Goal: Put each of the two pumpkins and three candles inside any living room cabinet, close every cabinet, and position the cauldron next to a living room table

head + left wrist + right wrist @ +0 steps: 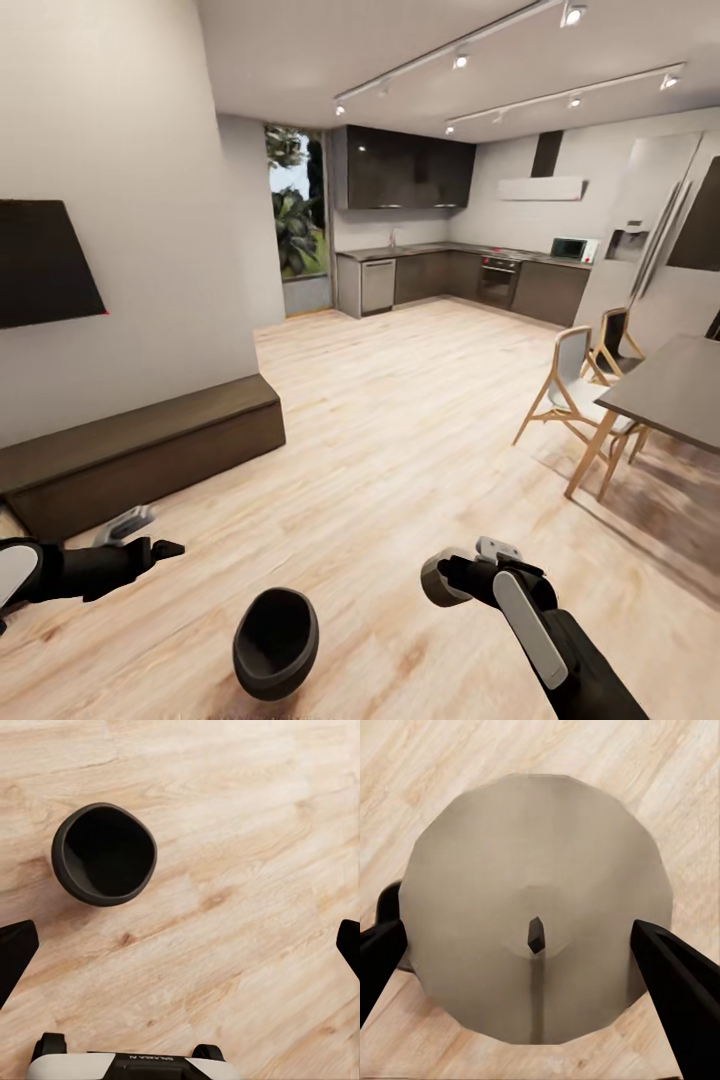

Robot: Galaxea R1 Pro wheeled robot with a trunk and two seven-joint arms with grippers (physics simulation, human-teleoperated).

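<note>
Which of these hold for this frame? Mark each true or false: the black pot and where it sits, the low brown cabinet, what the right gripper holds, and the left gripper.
1. The black pot sits on the wooden floor between the two arms. True.
2. The long brown cabinet along the wall has a drawer pulled out. False: its front looks flush and shut.
3. The right gripper holds a cream candle between its fingers. True.
4. The left gripper grips the pot. False: its fingers are spread over bare floor, with the pot off to one side.
5. The pot stands on the dining table. False: it is on the floor.
</note>
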